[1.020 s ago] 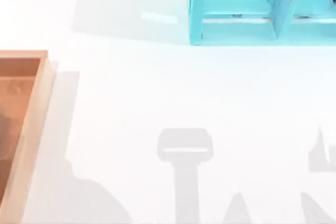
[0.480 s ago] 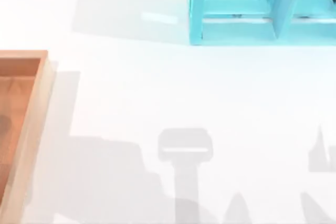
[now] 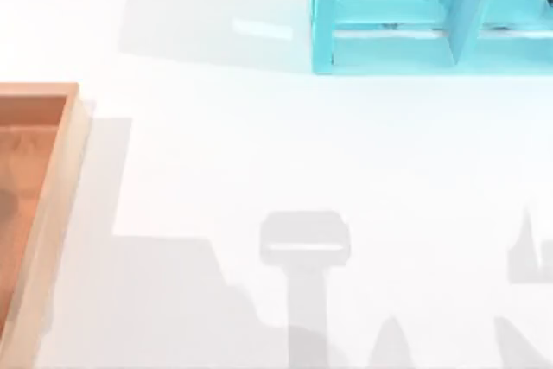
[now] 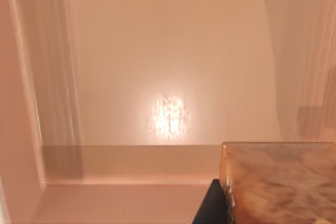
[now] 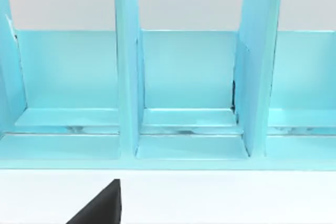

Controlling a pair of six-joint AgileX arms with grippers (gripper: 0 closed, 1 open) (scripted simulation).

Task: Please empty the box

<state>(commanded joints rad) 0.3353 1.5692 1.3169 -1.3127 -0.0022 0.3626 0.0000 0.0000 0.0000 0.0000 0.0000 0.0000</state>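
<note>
Top view: the box (image 3: 65,205) sits at the left edge of the frame, cut off by it, showing its light tan rim and a strip of orange-brown inner floor. The white tabletop (image 3: 285,144) fills the middle of the frame. At the upper right stands a turquoise shelf unit (image 3: 389,49) with upright dividers, cut off by the top and right edges. Grey shadows of the arms lie along the lower part of the tabletop, one broad patch just beside the box and narrower shapes at lower centre and lower right.

Left wrist view: the camera looks into the box (image 4: 63,166), onto its pale, glossy inner floor with a bright glare spot near the centre of the frame and an inner wall running across the lower part. At the lower right a marbled tan block (image 4: 283,182) fills the corner, with a dark part of the left arm's jaws (image 4: 210,205) against its edge; I cannot tell how far the jaws stand open or whether they grip the block.

Right wrist view: the shelf unit (image 5: 184,87) spans the frame, its compartments facing the camera, with white tabletop (image 5: 220,198) below. A black tip of the right arm's jaws (image 5: 102,207) juts in at the lower left; their opening cannot be told.
</note>
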